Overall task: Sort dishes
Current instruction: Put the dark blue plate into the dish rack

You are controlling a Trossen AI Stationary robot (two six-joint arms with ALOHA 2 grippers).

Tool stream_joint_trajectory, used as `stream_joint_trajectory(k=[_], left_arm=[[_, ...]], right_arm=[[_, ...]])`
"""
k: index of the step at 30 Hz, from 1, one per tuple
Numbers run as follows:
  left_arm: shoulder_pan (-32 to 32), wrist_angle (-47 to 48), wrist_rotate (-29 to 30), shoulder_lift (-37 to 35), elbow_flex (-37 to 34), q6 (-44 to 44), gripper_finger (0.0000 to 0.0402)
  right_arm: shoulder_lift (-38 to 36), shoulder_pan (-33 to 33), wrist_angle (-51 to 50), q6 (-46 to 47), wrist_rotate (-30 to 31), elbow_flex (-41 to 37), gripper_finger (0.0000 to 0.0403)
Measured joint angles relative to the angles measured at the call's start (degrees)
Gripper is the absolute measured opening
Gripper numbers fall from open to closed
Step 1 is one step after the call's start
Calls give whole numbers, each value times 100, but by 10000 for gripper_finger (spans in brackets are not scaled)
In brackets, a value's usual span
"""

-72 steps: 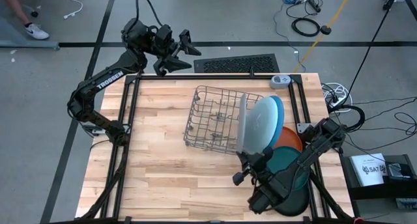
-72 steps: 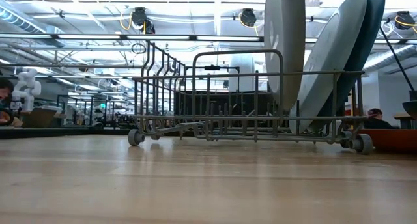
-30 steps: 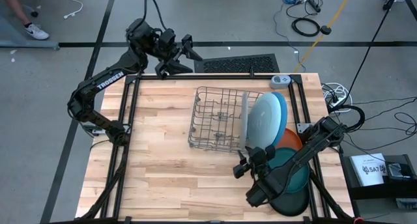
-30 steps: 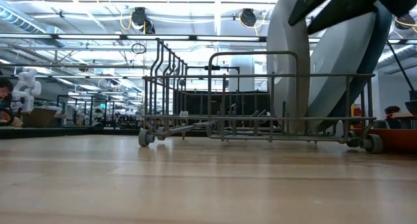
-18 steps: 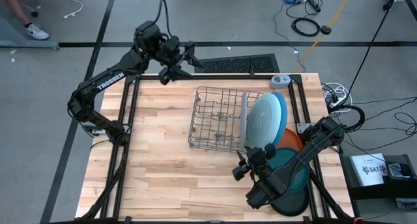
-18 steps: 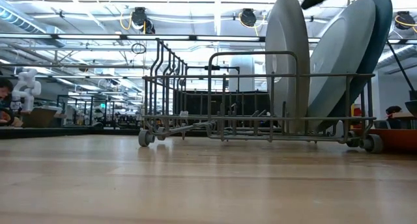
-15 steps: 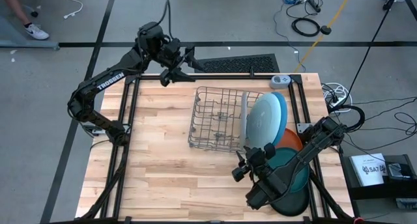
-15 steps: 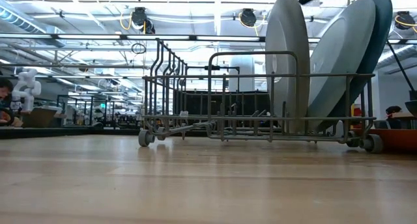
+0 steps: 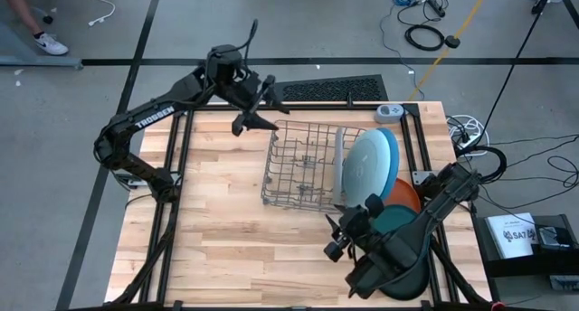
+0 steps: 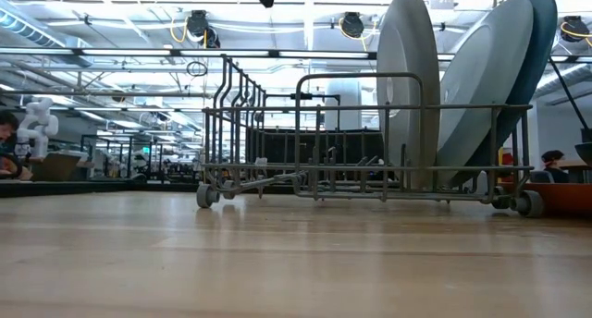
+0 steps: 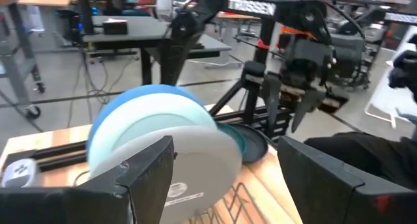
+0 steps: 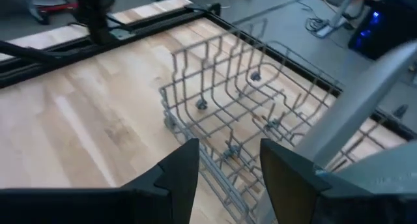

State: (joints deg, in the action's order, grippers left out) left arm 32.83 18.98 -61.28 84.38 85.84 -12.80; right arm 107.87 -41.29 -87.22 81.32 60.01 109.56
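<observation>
Between plates: right gripper point(image 9: 348, 231) lower right, empty, fingers apart; next, grasping teal plate point(image 9: 403, 231) beside wire rack point(image 9: 303, 162)

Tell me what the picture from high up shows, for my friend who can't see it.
A wire dish rack sits on a wooden table with three plates standing at its right end: a grey plate, a pale blue plate and a blue plate. The left gripper hovers open by the rack's far corner; the right gripper is open near more plates lying beside it.
</observation>
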Motion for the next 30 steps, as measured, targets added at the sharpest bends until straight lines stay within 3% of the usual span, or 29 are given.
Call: stream_joint_trajectory(k=[5,11,15,20,24,27,30], left_arm=[[-453,-34,63,-72,0,-11,271],[-1111,-23,768,-509,0,-9,271],[-1719,566,1766,-983,0,-611,271],[-2822,854,3322,-1213,-570,-946,271],[-3705,-302,4130,-1113,-1604,-739,271],[-4344,-2081,4186,-786,-2445,-754,271],[-4834,-3730,4191,-198,-2848,-1243,271]], right_arm=[[-4,-8,164,-784,214,381,143],[4,-39,-20,-1649,444,763,71],[-31,-176,-260,-2102,964,1081,12],[-278,-514,-259,-2770,1788,1247,6],[-545,-791,-271,-3081,2218,1246,2],[-745,-930,-275,-3283,2389,1246,1],[-853,-989,-276,-3475,2391,1246,1]])
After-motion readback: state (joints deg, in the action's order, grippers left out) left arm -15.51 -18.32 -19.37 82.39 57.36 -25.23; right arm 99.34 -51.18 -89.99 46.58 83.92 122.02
